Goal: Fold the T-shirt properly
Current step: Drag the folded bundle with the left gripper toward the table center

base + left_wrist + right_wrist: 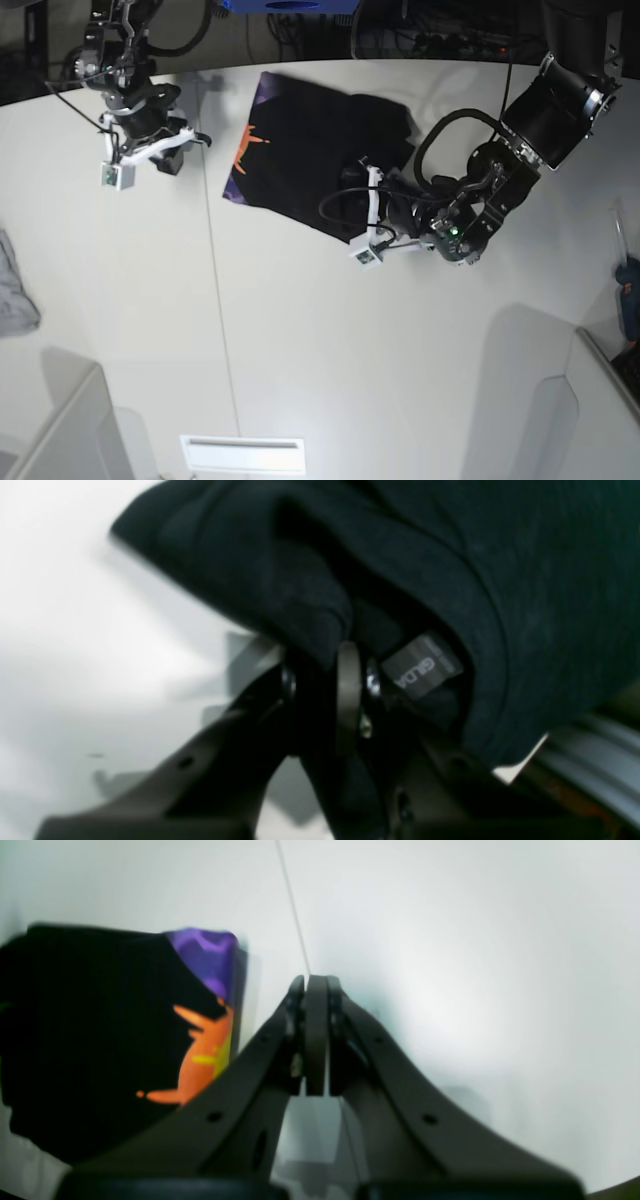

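Observation:
The black T-shirt (300, 150) lies partly folded at the table's far middle, its purple and orange print (245, 150) along its left edge. My left gripper (350, 190) reaches in from the right at the shirt's near right side. The left wrist view shows that gripper (345, 655) shut on a bunched fold of the T-shirt (450, 555) beside the grey neck label (422, 672). My right gripper (316, 985) hovers over bare table with its jaws pressed together on nothing. The T-shirt (90, 1040) and its print (205, 1050) lie to its left. In the base view the right gripper (200, 138) is left of the shirt.
A small grey cloth (15, 285) lies at the table's left edge. A thin seam (215, 300) runs down the white table (330, 350). A white panel (243, 455) sits at the near edge, and a blue object (630, 290) at the far right.

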Controlling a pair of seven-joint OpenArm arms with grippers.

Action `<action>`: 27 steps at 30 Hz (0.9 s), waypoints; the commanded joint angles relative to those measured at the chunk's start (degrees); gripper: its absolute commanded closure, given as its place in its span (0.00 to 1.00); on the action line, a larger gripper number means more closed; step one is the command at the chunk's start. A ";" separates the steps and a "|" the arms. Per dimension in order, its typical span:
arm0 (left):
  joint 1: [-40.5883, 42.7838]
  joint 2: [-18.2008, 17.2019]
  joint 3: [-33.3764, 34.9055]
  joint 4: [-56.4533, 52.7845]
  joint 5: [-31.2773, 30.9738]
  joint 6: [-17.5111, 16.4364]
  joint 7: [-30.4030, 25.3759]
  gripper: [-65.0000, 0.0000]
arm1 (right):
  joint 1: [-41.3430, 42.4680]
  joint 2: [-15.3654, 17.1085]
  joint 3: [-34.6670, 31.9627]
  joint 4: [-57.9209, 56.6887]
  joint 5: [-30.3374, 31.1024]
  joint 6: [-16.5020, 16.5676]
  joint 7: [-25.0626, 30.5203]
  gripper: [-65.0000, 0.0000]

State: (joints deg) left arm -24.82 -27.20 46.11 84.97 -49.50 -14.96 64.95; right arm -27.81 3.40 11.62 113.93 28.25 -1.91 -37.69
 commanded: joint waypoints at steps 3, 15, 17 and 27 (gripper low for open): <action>-4.94 -0.45 5.28 1.84 4.26 -0.20 -0.38 1.00 | 0.16 0.34 0.21 0.75 0.28 0.02 1.25 1.00; -3.36 0.87 12.84 6.24 40.92 -18.49 -17.17 1.00 | -5.11 -1.51 0.12 0.75 0.28 -6.13 1.34 1.00; -3.27 1.66 12.84 5.54 44.53 -21.65 -19.98 1.00 | -5.46 -1.77 -0.06 0.75 0.19 -6.13 1.34 1.00; -3.88 5.88 12.93 2.81 48.13 -25.04 -29.48 1.00 | -6.43 -5.38 -1.99 -3.03 0.19 -6.13 1.34 1.00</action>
State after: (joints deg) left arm -27.42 -21.87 59.37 87.11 -1.30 -39.72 36.58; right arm -34.30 -2.00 9.80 109.95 28.01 -8.29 -37.41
